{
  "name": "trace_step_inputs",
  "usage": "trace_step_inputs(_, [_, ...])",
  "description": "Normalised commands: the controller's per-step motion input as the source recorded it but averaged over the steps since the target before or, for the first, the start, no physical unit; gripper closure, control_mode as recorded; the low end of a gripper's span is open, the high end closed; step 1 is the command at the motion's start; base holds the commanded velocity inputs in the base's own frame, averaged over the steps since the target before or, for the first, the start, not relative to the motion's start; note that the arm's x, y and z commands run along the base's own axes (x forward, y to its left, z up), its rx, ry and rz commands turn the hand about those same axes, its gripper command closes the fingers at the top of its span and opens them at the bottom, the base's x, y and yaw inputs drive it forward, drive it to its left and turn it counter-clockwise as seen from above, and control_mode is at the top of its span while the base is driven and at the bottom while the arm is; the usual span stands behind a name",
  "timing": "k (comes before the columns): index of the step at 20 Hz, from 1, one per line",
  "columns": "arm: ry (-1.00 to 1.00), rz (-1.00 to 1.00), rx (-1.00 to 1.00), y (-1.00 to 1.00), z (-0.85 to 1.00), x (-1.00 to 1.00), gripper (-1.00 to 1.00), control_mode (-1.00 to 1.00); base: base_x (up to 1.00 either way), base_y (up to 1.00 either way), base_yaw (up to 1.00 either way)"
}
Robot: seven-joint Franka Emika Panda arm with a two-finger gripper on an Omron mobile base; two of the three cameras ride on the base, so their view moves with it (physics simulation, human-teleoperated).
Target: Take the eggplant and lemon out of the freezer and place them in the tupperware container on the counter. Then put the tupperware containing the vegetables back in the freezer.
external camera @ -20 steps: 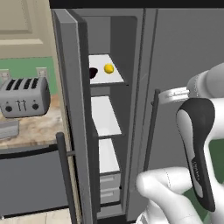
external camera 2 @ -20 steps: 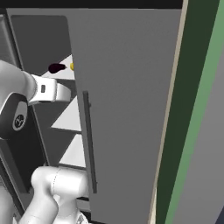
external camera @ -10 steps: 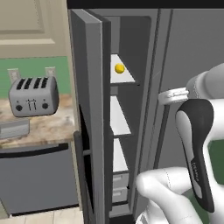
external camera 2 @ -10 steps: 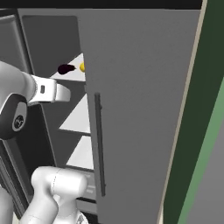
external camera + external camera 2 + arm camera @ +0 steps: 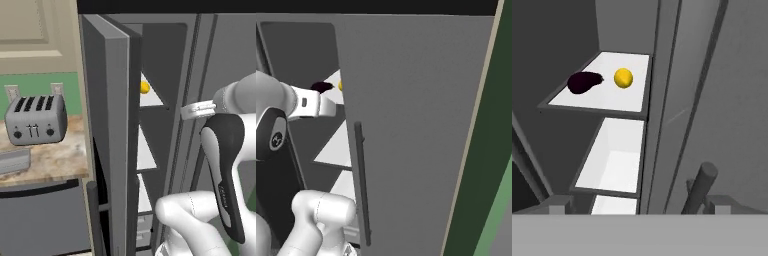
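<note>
The eggplant point(image 5: 583, 82) and lemon point(image 5: 623, 78) lie just beside each other on the top white shelf point(image 5: 607, 97) of the open freezer point(image 5: 155, 125), while the tupperware container point(image 5: 14, 161) rests on the bench point(image 5: 55, 155) below the toaster point(image 5: 36, 119); whether the fingers are released cannot be told.

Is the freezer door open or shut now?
Open. The freezer door stands swung out, and the lemon and eggplant show on a white shelf inside.

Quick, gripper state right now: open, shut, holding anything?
Gripper: cannot be told open or shut; it holds nothing visible. Eggplant and lemon lie on the freezer shelf.
</note>
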Motion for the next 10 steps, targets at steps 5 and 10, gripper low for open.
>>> trace_step_inputs(5, [0.0,0.0,0.0,0.0,0.0,0.0,-1.0,1.0,0.55,0.1,0.0])
trace_step_inputs(10, [0.0,0.0,0.0,0.0,0.0,0.0,-1.0,1.0,0.13,0.2,0.0])
